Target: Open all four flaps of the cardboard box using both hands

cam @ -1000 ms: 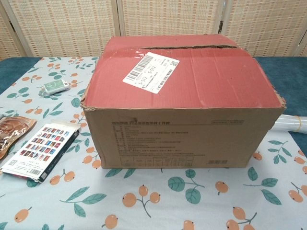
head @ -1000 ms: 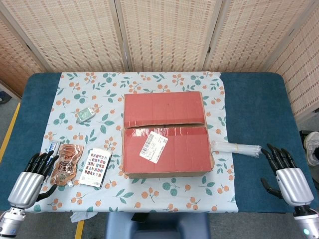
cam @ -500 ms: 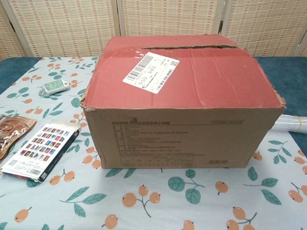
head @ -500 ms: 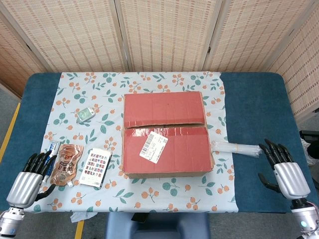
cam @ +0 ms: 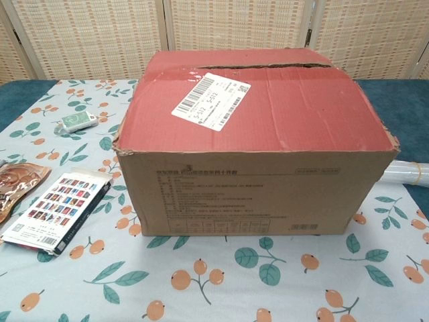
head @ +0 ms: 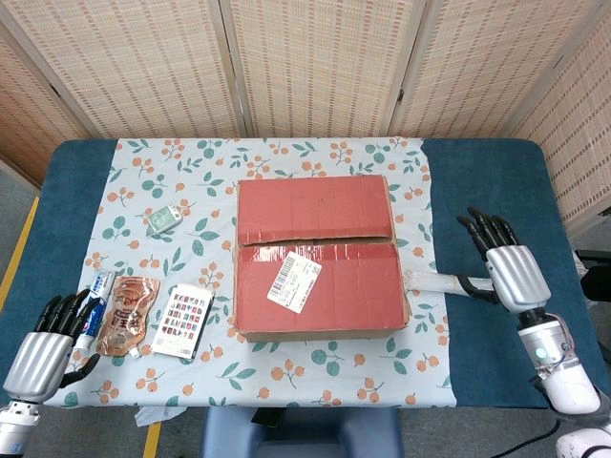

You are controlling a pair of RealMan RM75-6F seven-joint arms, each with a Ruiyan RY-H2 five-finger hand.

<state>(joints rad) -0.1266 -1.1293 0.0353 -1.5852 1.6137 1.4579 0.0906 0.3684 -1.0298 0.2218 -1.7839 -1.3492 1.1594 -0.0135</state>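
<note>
While the box [head: 319, 256] sits with flaps closed, contents hidden, both hands, left [head: 40, 348] and right [head: 508, 267], hover with fingers [head: 477, 227] spread, released.

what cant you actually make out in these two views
- Inside of the cardboard box: hidden by its closed flaps, both views.
- Shipping label text: too small.
- Left hand and right hand: outside the chest view.
- Clear tube bundle: cut off by chest view's right edge.
</note>
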